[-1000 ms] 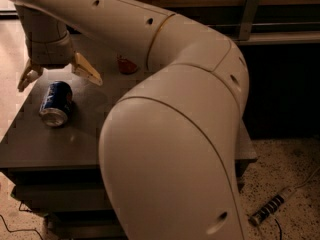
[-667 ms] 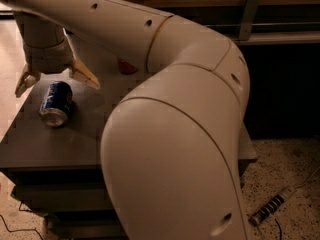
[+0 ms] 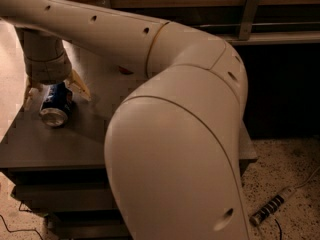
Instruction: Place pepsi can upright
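Observation:
The pepsi can [image 3: 56, 105], dark blue with white markings and a silver end, lies on its side near the left edge of the grey table [image 3: 70, 144], its end facing the camera. My gripper [image 3: 54, 93] is straight above the can's far half, its two pale fingers spread open on either side of the can. One finger [image 3: 80, 84] shows to the right of the can, the other [image 3: 31, 95] to the left. The fingers straddle the can without clamping it.
My large white arm fills the middle and right of the view and hides much of the table. A small red object [image 3: 125, 71] peeks out behind the arm. A power strip [image 3: 272, 210] lies on the speckled floor at the lower right.
My gripper has come down from above the can and now straddles its far end. The can has not moved.

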Robot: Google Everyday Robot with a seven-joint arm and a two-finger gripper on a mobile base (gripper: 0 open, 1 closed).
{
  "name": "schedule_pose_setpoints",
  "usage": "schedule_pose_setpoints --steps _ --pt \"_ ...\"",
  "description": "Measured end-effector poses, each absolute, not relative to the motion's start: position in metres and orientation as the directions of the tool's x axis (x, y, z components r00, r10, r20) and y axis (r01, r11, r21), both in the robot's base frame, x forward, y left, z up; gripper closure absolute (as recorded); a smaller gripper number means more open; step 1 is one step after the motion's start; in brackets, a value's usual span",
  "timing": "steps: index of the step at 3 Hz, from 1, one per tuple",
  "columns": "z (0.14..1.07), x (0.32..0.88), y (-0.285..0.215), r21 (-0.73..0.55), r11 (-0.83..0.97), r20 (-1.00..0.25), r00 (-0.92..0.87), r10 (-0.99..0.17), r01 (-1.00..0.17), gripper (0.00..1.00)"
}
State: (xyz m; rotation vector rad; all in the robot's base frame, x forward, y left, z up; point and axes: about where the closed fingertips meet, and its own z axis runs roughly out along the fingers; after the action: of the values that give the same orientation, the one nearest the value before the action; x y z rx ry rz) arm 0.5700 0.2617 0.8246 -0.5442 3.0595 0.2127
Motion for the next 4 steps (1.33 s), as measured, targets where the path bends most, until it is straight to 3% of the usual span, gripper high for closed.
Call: schedule_pose_setpoints --steps 3,4 --pt "0.8192 0.5719 0.2646 0.135 0.928 -0.054 -0.938 -0.343 -0.347 0.88" --pt "0.8198 0.5720 0.2647 0.135 0.928 -0.055 -0.938 -0.343 -0.347 1.00"
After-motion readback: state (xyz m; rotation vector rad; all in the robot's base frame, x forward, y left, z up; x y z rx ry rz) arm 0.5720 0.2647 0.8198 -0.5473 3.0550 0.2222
